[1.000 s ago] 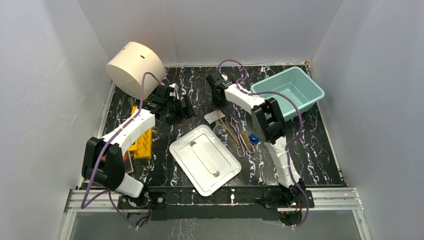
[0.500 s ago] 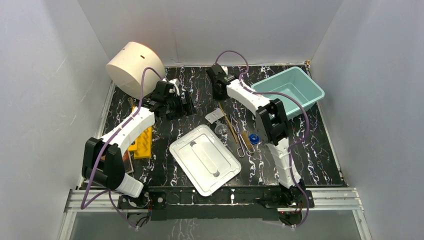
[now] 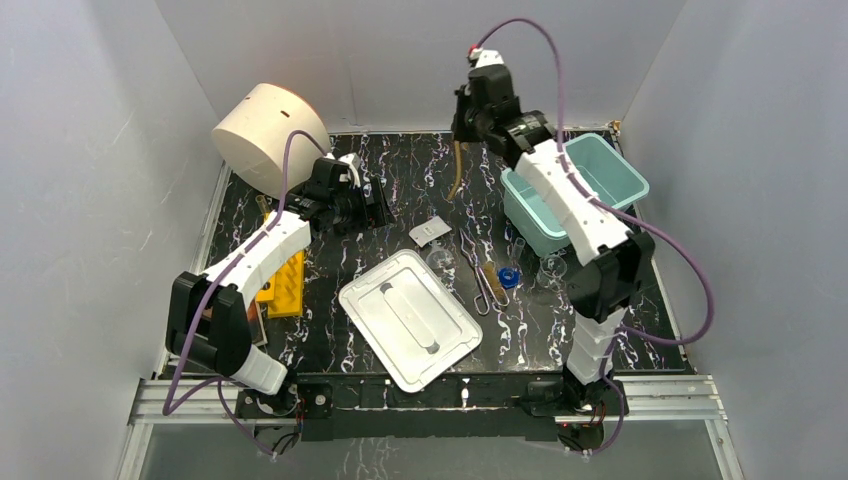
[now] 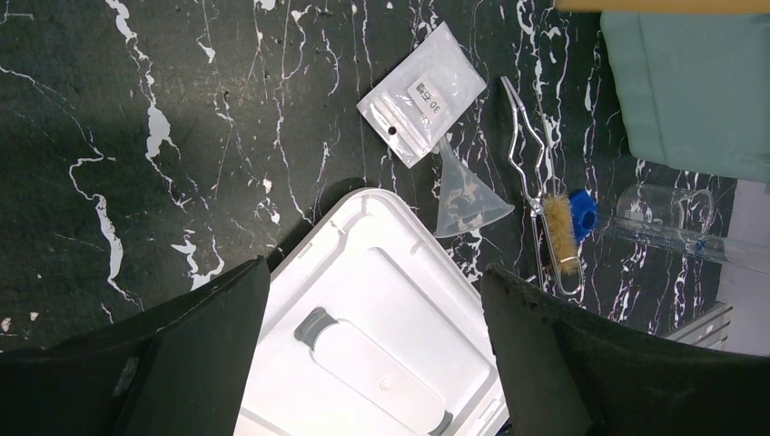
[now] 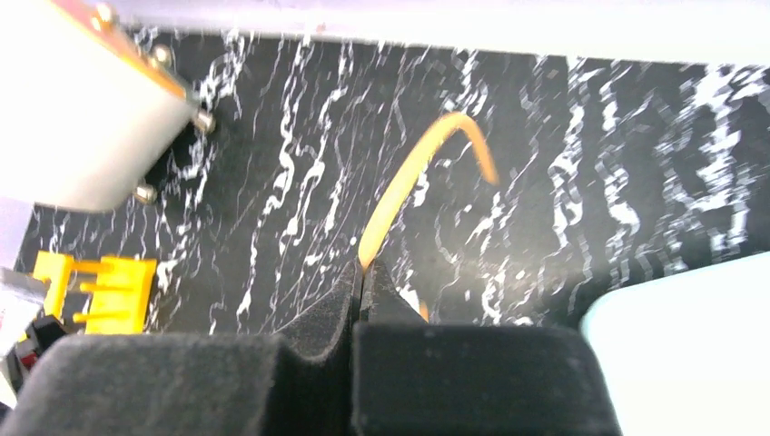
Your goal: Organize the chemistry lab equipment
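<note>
Two arms: left gripper jaws released, hovering above desk. Right gripper, raised, jaws clenched on tan rubber tubing, which hangs lengthwise down; teal bin lies just right, lower.

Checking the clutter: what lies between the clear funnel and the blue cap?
The metal tongs lie between funnel and blue cap, clearest in left wrist view.

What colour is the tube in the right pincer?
Tan-orange; the tube shows best in the right wrist view.
</note>
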### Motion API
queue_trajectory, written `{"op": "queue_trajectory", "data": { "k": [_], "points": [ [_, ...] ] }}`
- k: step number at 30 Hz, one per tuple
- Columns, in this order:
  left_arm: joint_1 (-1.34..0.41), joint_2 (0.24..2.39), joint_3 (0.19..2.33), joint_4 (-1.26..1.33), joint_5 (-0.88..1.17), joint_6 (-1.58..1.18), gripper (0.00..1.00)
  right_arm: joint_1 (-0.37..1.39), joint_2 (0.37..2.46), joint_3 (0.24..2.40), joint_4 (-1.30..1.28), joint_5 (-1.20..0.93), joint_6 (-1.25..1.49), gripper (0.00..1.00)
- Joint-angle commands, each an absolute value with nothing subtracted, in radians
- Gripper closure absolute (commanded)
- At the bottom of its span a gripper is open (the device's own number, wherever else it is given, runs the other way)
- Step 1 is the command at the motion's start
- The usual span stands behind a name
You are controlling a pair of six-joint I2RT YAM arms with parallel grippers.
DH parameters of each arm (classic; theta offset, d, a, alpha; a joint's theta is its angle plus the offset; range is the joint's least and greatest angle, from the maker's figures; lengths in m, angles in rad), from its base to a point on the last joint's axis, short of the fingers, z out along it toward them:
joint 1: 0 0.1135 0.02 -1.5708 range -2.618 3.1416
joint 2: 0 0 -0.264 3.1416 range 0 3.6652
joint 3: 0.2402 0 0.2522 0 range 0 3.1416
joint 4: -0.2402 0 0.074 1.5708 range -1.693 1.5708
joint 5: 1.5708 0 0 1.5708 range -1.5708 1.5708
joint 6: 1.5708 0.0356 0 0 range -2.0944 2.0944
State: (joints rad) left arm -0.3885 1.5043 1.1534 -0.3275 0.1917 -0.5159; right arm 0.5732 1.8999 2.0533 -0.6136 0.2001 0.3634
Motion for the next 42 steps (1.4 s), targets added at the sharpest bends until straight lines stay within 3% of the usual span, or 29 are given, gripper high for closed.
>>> {"op": "queue_trajectory", "data": {
  "k": [1,9,13,21,27,33,42],
  "points": [
    [-0.391,1.499,1.191,-0.308,0.196,-0.503,0.14,0.513,1.773,2.090,-0.521,0.268,0.276,1.00],
    [-0.391,1.564,1.239,-0.294,0.247,-0.500,0.14,0.413,1.663,2.059,-0.417,0.547,0.072,1.00],
    [-0.391,1.567,1.231,-0.276,0.248,-0.507,0.14,0.377,1.618,1.933,-0.334,0.622,0.006,1.00],
    [-0.391,1.569,1.214,-0.275,0.261,-0.511,0.14,0.314,1.566,1.550,-0.182,0.575,0.061,1.00],
    [-0.390,1.561,1.203,-0.285,0.259,-0.508,0.14,0.252,1.560,1.383,-0.174,0.502,0.195,1.00],
    [-0.391,1.557,1.198,-0.289,0.258,-0.506,0.14,0.153,1.612,1.313,-0.193,0.366,0.325,1.00],
    [-0.390,1.547,1.192,-0.300,0.244,-0.500,0.14,0.103,1.786,1.386,-0.175,0.169,0.349,1.00]
  ]
}}
